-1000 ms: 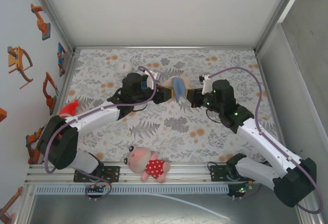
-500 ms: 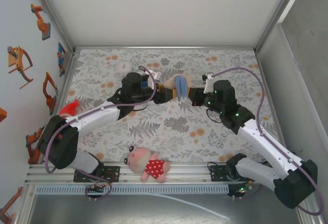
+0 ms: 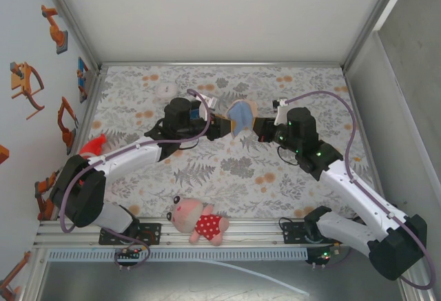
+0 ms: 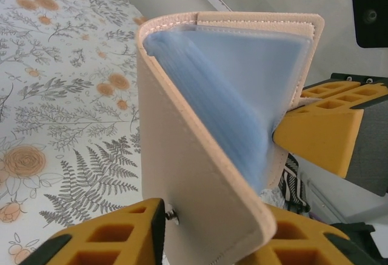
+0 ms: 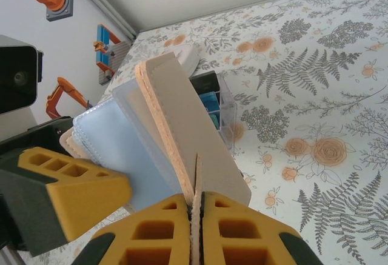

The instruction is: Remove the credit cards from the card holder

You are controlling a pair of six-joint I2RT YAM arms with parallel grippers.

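Nearest the arm bases a plush toy lies on the flowered table. Further in, the card holder hangs off the table between the two pincers. It is spread open in a V, its fold on the far, upper side and its flaps running down, one to each pincer, so that it stretches left to right. The blue-grey inner faces look toward the bases.

The left pincer is still closing on one tan flap, a yellow finger beside the small metal stud. The right pincer is clenched on the thin edge of the other flap, which stands on edge between its fingers.

A second ago the blue inside showed from above as a narrow strip. Now it is a broader patch, and the flaps stand wider apart. The arms have barely shifted, and the plush toy lies as it did.

Whether cards sit in the blue sleeves cannot be made out. The left wrist view cuts off the left fingers at its lower edge. Behind the holder a teal-and-blue block is partly hidden, and a small white round thing lies further back.
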